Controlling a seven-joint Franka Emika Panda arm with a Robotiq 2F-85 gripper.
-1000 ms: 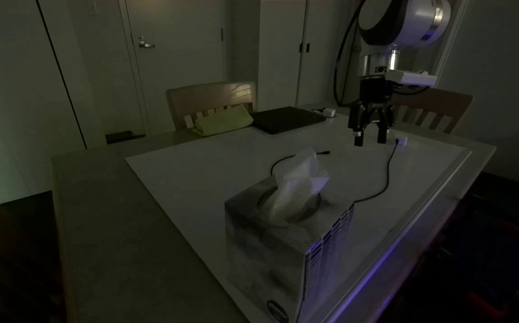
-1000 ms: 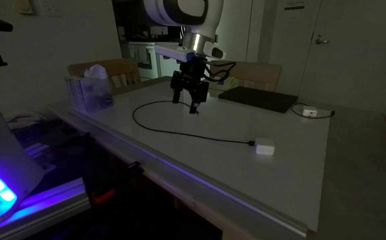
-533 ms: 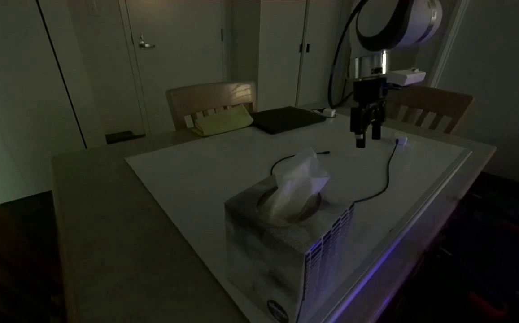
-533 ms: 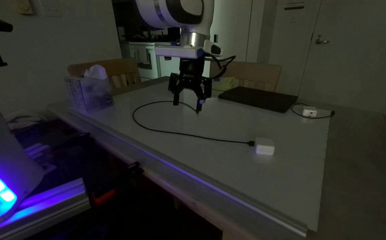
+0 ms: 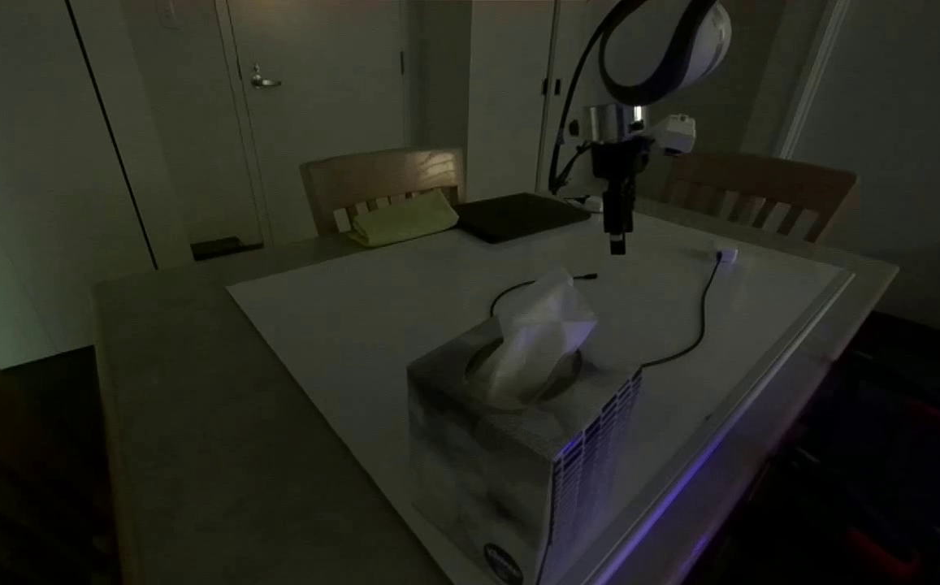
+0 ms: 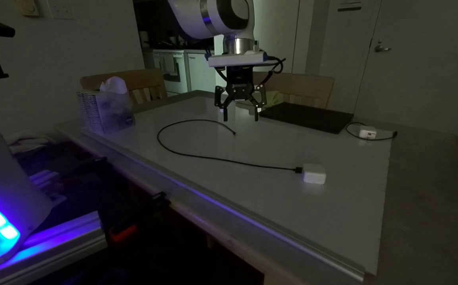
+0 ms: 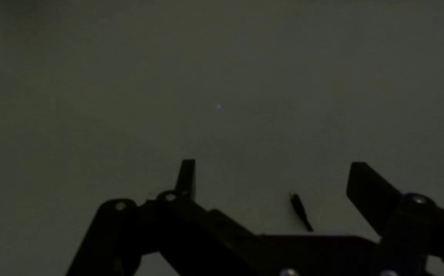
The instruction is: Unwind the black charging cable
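The black charging cable (image 6: pixel 229 160) lies on the white board in one wide open curve, its plug end in a white charger block (image 6: pixel 314 174). The cable (image 5: pixel 703 309) and the block (image 5: pixel 727 254) also show in an exterior view, where the tissue box hides part of the curve. My gripper (image 6: pixel 241 116) is open and empty, above the board and the cable's free end. It also shows edge-on in an exterior view (image 5: pixel 617 244). In the wrist view the cable's free connector (image 7: pixel 299 209) appears between the open fingers of my gripper (image 7: pixel 273 163), below them and apart.
A tissue box (image 5: pixel 478 455) stands on the board. A flat dark slab (image 6: pixel 306 117) and a yellow-green cloth (image 5: pixel 405 219) lie along the far edge. A second white charger (image 6: pixel 367 132) with a short black cable lies near the slab. Wooden chairs (image 5: pixel 388 175) stand around the table.
My gripper has turned about its vertical axis and moved toward the dark slab, to above the cable's free end. It stays open. The cable and charger have not moved.
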